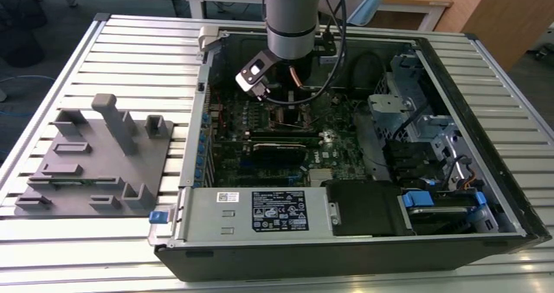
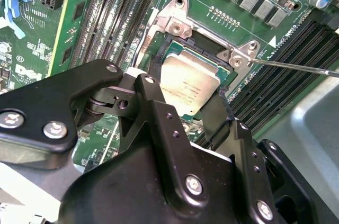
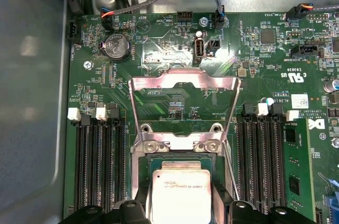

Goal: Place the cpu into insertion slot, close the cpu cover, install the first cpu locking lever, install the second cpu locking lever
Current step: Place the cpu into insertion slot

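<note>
Silver-grey metal topped the cpu (image 3: 181, 195); the black gripper (image 3: 185, 211) had its two fingers closed against the chip's opposite edges, holding it at the dark insertion slot (image 3: 180, 159); whether it sat fully down could not be told; the cpu cover (image 3: 183, 80) stood swung open over the green motherboard (image 3: 254, 65); memory slots (image 3: 100, 160) flanked the socket.

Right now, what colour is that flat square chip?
The flat square chip is silver-grey, clearest in the first wrist view.
</note>
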`<state>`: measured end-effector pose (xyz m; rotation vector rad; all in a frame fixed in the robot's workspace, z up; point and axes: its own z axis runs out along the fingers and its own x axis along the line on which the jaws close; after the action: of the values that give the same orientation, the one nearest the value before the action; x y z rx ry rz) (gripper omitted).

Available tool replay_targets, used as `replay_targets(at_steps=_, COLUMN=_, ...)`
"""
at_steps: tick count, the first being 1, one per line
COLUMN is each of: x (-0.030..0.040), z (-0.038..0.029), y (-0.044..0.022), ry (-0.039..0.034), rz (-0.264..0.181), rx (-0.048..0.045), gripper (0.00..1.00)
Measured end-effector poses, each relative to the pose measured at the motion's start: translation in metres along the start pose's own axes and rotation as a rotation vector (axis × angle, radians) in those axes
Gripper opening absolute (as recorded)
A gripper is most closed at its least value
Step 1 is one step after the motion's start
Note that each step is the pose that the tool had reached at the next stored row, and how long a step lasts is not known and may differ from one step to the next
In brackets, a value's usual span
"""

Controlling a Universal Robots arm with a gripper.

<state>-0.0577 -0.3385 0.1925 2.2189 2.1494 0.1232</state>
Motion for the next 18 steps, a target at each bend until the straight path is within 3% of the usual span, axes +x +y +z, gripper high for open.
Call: replay_targets(at_steps=18, x=-0.0002, z=0.0032, y=-0.0004, ry=-0.0001, rz=0.0, rx=0.0003, gripper=0.54)
